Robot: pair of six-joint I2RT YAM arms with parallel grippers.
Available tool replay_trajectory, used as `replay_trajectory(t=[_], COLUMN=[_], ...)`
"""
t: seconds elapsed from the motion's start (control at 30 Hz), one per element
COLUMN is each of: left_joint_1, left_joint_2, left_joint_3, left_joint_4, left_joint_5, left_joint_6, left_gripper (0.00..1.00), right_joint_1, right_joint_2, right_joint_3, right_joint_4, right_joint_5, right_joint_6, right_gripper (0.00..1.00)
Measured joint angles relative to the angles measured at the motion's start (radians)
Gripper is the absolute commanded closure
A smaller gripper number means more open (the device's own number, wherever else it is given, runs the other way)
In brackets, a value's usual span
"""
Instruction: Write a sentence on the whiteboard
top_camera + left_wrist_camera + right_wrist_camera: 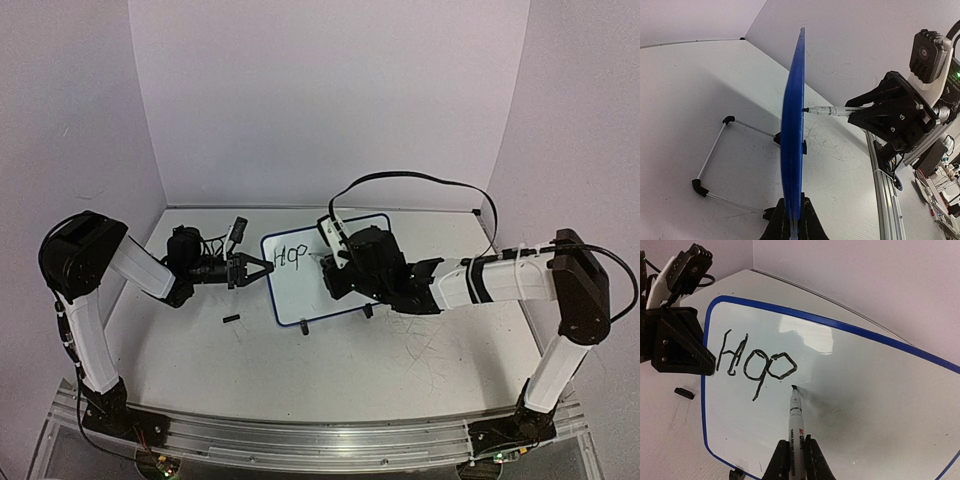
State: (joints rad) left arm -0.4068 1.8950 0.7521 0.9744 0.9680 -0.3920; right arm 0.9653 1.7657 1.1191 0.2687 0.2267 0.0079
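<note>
The whiteboard (300,290) stands tilted on its wire stand (715,150) in the middle of the table, edge-on and blue (792,125) in the left wrist view. Black letters (757,365) are written at its upper left. My left gripper (792,220) is shut on the board's left edge, also visible as (262,268). My right gripper (796,457) is shut on a white marker (797,425). The marker's black tip (794,387) meets the board face just below and right of the last letter.
A small black marker cap (231,320) lies on the table left of the board, near its lower corner (684,393). The table surface is scuffed with dark scratches (830,145). A metal rail (885,200) runs along the near edge.
</note>
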Motion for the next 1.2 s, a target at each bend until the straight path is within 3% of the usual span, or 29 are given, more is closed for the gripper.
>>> replay_trajectory(t=[1.2], left_joint_1=[0.000], left_joint_2=[-0.002], left_joint_3=[0.001], left_joint_4=[-0.006], left_joint_5=[-0.002], left_joint_6=[0.000], left_gripper=[1.00], right_joint_1=[0.004], right_joint_2=[0.004], right_joint_3=[0.023], right_joint_4=[0.008], right_joint_5=[0.099], right_joint_6=[0.023], right_gripper=[1.00])
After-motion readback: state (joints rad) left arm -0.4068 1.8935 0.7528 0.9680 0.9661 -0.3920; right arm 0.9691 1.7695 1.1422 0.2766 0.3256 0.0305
